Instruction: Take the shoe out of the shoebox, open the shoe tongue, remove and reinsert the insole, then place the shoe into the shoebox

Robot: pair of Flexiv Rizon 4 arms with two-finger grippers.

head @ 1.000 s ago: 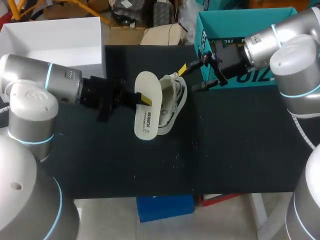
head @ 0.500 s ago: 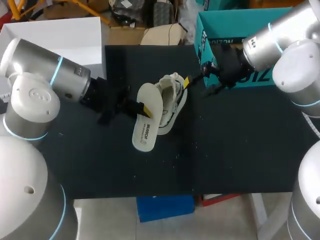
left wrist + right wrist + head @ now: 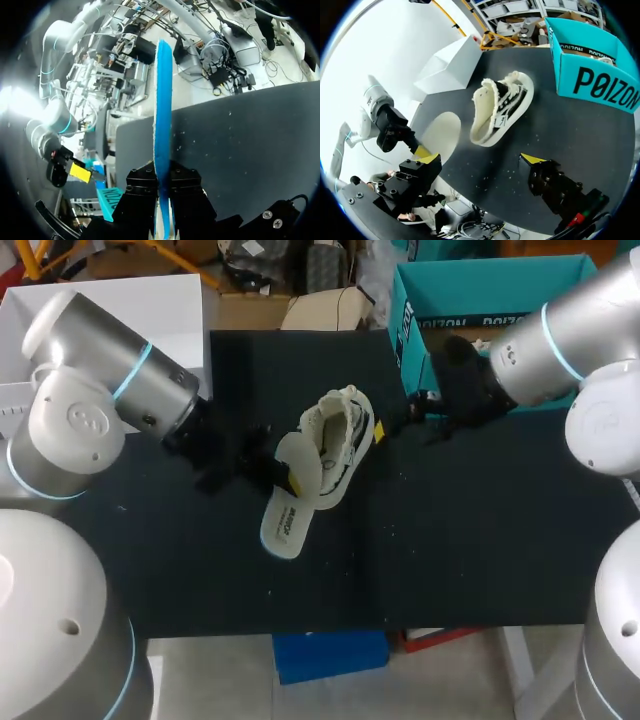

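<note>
A white shoe (image 3: 338, 443) with black trim stands on its sole mid-table, opening up; it also shows ahead of my right gripper (image 3: 481, 160) as the shoe (image 3: 501, 107). My left gripper (image 3: 288, 478) is shut on the cream insole (image 3: 284, 508), which tilts down just front-left of the shoe. In the left wrist view the insole (image 3: 162, 95) stands edge-on with a blue underside, pinched between the fingers of the left gripper (image 3: 163, 215). My right gripper (image 3: 392, 423) stands open just right of the shoe, holding nothing. The teal shoebox (image 3: 412, 310) sits at the back right.
A white open box (image 3: 110, 315) stands at the back left corner, also seen as the white box (image 3: 451, 67) in the right wrist view. The black table (image 3: 450, 540) has bare room in front and to the right of the shoe.
My left gripper has swung the insole down and toward the front, away from the shoe's opening. My right gripper has moved toward the front, along the shoe's right side, still open.
</note>
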